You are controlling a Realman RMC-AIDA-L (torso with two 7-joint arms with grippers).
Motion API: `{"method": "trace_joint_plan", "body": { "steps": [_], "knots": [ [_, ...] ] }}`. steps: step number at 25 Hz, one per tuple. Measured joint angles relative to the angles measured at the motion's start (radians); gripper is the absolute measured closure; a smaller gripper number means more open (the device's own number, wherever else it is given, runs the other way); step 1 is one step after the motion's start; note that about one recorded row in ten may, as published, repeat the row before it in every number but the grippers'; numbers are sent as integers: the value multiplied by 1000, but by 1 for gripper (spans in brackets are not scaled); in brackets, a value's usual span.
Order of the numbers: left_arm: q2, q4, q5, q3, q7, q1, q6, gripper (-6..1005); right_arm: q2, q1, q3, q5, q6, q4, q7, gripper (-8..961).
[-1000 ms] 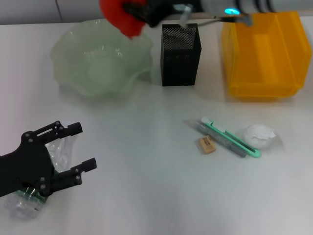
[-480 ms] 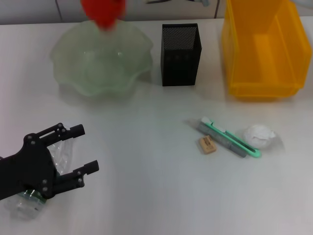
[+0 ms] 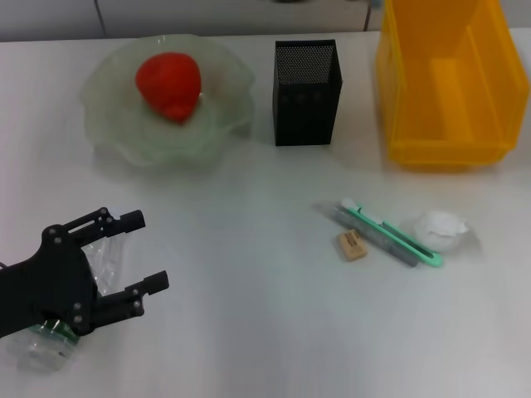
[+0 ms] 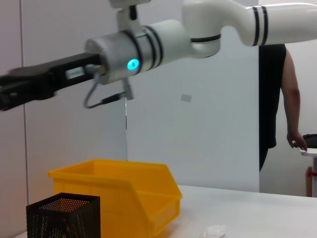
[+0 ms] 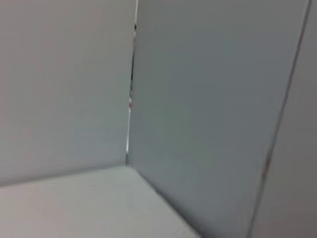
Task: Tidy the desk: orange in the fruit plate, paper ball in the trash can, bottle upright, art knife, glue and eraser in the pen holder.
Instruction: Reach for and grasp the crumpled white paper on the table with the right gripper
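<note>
The orange [image 3: 168,85] sits inside the pale green fruit plate [image 3: 112,133] at the upper left of the head view, resting toward the plate's upper middle. Just to the right of the plate stands the black mesh pen holder [image 3: 305,80], upright, and at the upper right is the yellow bin [image 3: 444,79]. In the lower right part of the white tabletop [image 3: 265,332] lies a small cluster: the eraser [image 3: 352,245] just left of the grey glue stick [image 3: 375,239] and the green art knife [image 3: 390,234], which lie side by side on a slant and appear to touch, and the white paper ball [image 3: 440,230] just beside their right end. At the lower left of the frame the left gripper [image 3: 137,253] hovers with its black fingers [image 3: 145,289] spread open, nothing between them; the clear plastic bottle [image 3: 58,332] lies on its side beneath and behind it, partly hidden by the gripper body. In the left wrist view the right arm [image 4: 173,37] reaches across the upper part of the frame above the yellow bin [image 4: 133,191] and pen holder [image 4: 62,218]; its gripper end at the upper left is a dark blur, and whether its fingers are open or closed cannot be told. The right wrist view shows only blank wall and a corner of the white tabletop.
</note>
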Motion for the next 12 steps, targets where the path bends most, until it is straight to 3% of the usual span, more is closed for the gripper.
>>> {"method": "trace_joint_plan", "body": {
  "steps": [1, 2, 3, 5, 6, 7, 9, 12],
  "knots": [
    [0, 0, 0, 0, 0, 0, 0, 230, -8, -85, 7, -179, -94, -178, 214, 124],
    [0, 0, 0, 0, 0, 0, 0, 230, -8, -85, 7, -179, -94, -178, 214, 125],
    [0, 0, 0, 0, 0, 0, 0, 230, -10, -135, 9, -290, -155, -291, 334, 125],
    [-1, 0, -1, 0, 0, -1, -1, 230, -1, -207, 9, -486, -278, -480, 500, 125],
    [-1, 0, -1, 0, 0, -2, -1, 230, 14, -269, 8, -684, -450, -672, 641, 126],
    [-1, 0, -1, 0, 0, -3, -2, 230, 14, -269, 8, -684, -450, -672, 641, 126],
    [-1, -1, -1, 0, 0, -5, -2, 230, 20, -295, 9, -809, -642, -795, 745, 126],
    [-2, -7, 2, 0, 0, -15, -2, 230, 21, -306, 21, -877, -866, -865, 836, 127]
  ]
}}
